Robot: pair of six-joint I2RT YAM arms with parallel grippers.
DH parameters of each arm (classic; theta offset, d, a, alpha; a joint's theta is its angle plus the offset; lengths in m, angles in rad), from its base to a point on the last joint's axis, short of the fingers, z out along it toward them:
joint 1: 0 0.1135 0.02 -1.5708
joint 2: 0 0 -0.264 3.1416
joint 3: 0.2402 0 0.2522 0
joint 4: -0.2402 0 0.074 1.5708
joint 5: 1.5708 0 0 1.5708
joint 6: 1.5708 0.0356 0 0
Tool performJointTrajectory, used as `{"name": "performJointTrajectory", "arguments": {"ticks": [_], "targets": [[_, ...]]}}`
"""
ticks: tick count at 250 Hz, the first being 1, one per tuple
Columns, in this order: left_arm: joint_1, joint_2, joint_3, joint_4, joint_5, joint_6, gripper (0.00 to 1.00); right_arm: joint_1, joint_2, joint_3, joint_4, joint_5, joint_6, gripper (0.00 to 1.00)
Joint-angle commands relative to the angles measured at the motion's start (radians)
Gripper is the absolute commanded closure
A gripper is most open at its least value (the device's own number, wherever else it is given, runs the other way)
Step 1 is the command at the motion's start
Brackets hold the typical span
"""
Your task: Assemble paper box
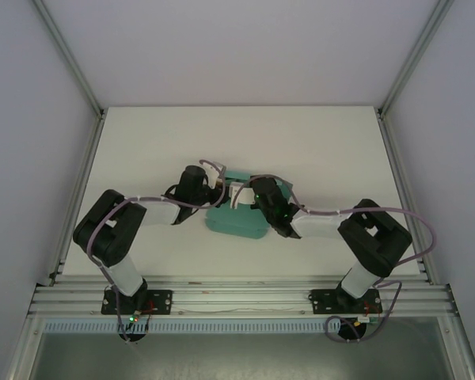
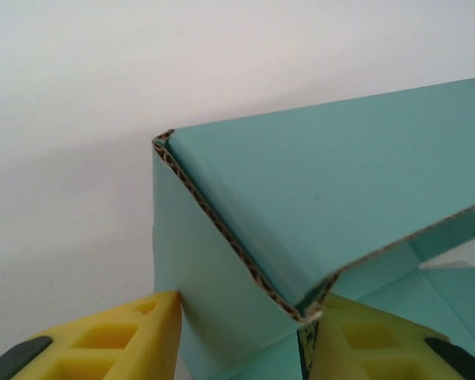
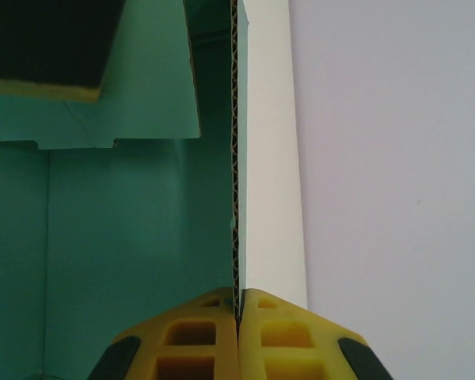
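Note:
The teal-green paper box lies half folded at the middle of the table, between the two arms. My left gripper reaches in from the left. In the left wrist view its yellow fingers sit apart on either side of a doubled-over corrugated wall of the paper box, so the left gripper is part open around that fold. My right gripper comes in from the right. In the right wrist view the right gripper is shut on the thin upright wall of the paper box, seen edge-on.
The white table stretches behind and to both sides of the box. Aluminium frame posts and grey side walls close in left and right. A metal rail runs along the near edge, where both arm bases stand.

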State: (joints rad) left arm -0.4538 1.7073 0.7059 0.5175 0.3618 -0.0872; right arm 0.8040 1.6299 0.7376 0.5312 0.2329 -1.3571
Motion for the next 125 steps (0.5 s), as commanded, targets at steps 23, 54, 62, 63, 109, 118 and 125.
{"name": "performJointTrajectory", "arguments": {"ticks": [23, 54, 62, 63, 109, 118, 125], "targets": [[-0.014, 0.043, -0.010, 0.169, -0.132, 0.035, 0.63, 0.016, 0.025, 0.041, -0.188, -0.064, 0.061, 1.00], [-0.014, 0.062, -0.002, 0.183, -0.130, 0.045, 0.68, 0.015, 0.034, 0.050, -0.210, -0.069, 0.068, 1.00], [-0.015, 0.064, 0.001, 0.186, -0.134, 0.047, 0.71, 0.015, 0.033, 0.051, -0.210, -0.073, 0.071, 1.00], [-0.015, 0.065, 0.000, 0.186, -0.134, 0.047, 0.71, 0.015, 0.033, 0.050, -0.210, -0.074, 0.072, 1.00], [-0.032, 0.063, -0.008, 0.194, -0.193, 0.074, 0.78, 0.015, 0.027, 0.063, -0.210, -0.060, 0.073, 1.00], [-0.037, 0.060, -0.013, 0.196, -0.206, 0.082, 0.80, 0.015, 0.023, 0.064, -0.214, -0.059, 0.073, 1.00], [-0.041, 0.058, -0.019, 0.201, -0.219, 0.088, 0.81, 0.015, 0.019, 0.066, -0.220, -0.059, 0.075, 1.00]]}}
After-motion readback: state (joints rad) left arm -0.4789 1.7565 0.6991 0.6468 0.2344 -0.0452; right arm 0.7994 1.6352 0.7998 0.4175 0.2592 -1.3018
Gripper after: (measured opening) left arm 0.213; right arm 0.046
